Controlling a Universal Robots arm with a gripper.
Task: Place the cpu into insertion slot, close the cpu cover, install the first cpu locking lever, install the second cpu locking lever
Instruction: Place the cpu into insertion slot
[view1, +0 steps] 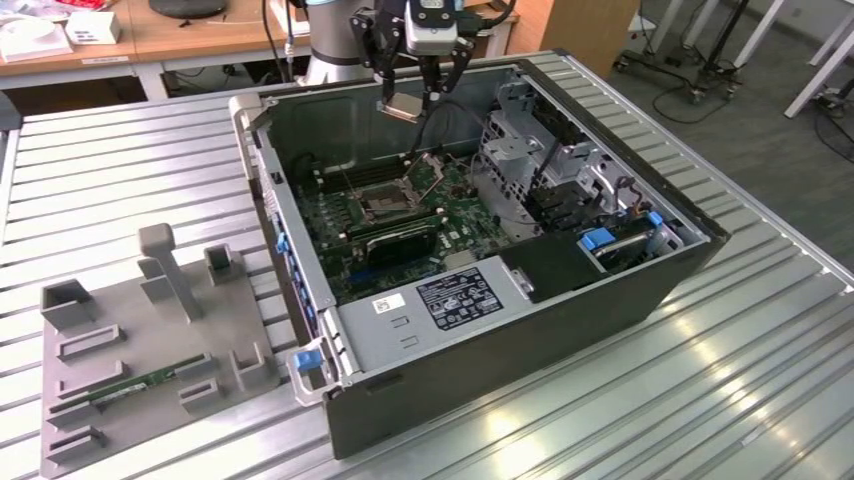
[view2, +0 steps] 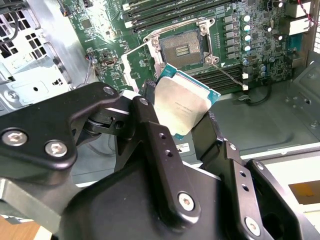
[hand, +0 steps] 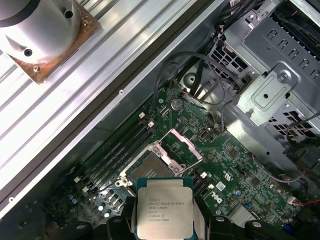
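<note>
My gripper (view1: 404, 100) hangs above the open computer case, shut on the cpu (view1: 400, 109) by two opposite edges. In both wrist views the cpu (view2: 181, 105) (hand: 164, 209) shows its dull silver face between the black fingers (view2: 150, 125), and it is held in the air, clear of the board. The insertion slot (view2: 182, 47) (hand: 149, 167) lies uncovered on the green board (view1: 454, 225), below and a little ahead of the chip. Beside the slot the cpu cover (view2: 139, 62) (hand: 181, 148) stands swung open. A thin locking lever (view2: 230, 76) sticks out next to the slot.
Long black memory slots (hand: 117, 150) flank the socket. A silver drive cage (view1: 527, 150) and loose cables (hand: 200, 75) stand close beside it, and the case walls (view1: 280, 190) ring the board. On the ribbed table at the exterior view's left lies a grey fixture tray (view1: 134, 330).
</note>
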